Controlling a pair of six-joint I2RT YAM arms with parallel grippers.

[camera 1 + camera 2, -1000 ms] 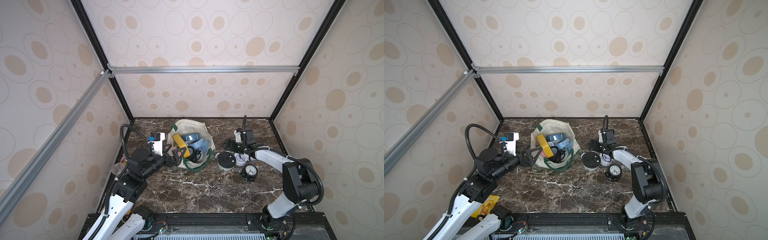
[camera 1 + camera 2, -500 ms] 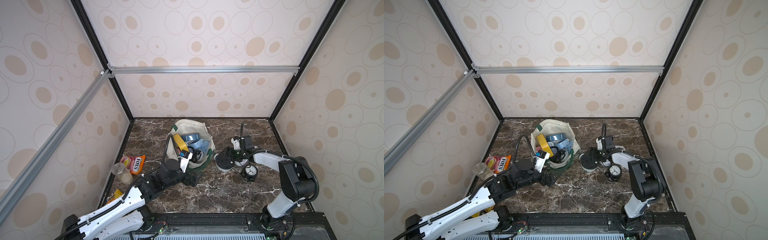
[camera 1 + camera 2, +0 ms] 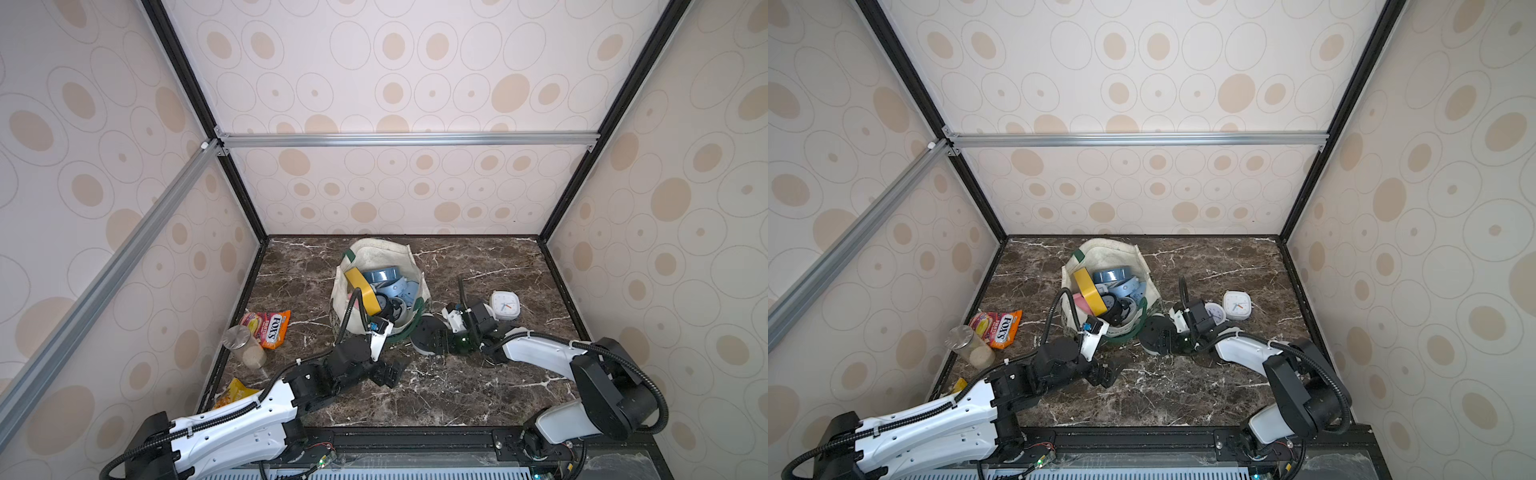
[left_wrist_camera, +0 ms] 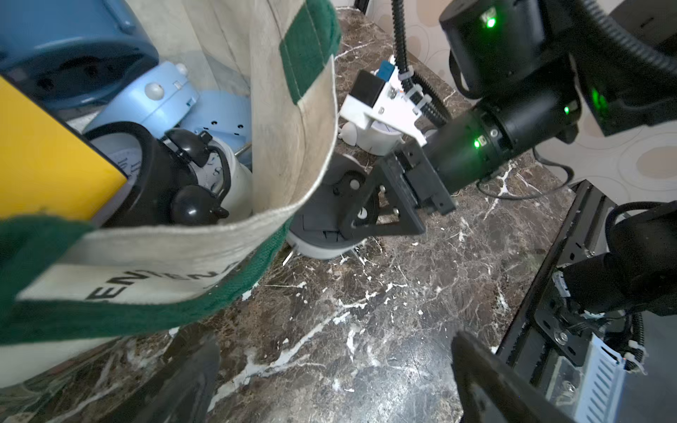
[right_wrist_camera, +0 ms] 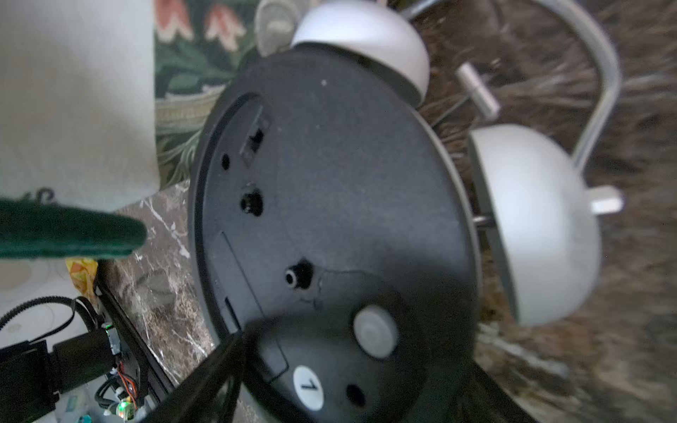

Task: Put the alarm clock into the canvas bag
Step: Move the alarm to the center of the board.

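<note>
Black plastic, matt and faintly grained, is filling the right wrist view. It is the round back of the alarm clock (image 5: 329,201), which is lying face down on the tabletop (image 3: 457,395) just beside the canvas bag (image 3: 376,253), a little right of centre in a top view. Pale grey domed bells (image 5: 542,227) and a thin metal hoop (image 5: 604,91) are sticking out past its rim.

The right hand (image 3: 441,340) is reaching over that back with its fingers (image 4: 381,216) apart, and nothing is showing them clamped on the clock. The left hand (image 3: 388,374) is hanging spread wide over bare marble in the lower middle, carrying nothing.

The step in hand is looking like the grasp. Done well, the pads would be meeting the hard round case across its width. They should not land on the glossy curved bells or the springy hoop, which would likely be letting the clock twist or slip.

The bag is soft off-white cloth, sagging, with its mouth tipped toward the lower frame. It is already crowded with a blue clock (image 3: 384,276) and a yellow box (image 3: 363,286), so the lift is needing height to clear the floppy rim. The dark green strap (image 5: 66,234) lying beside the clock is looking ready to snag a finger.
</note>
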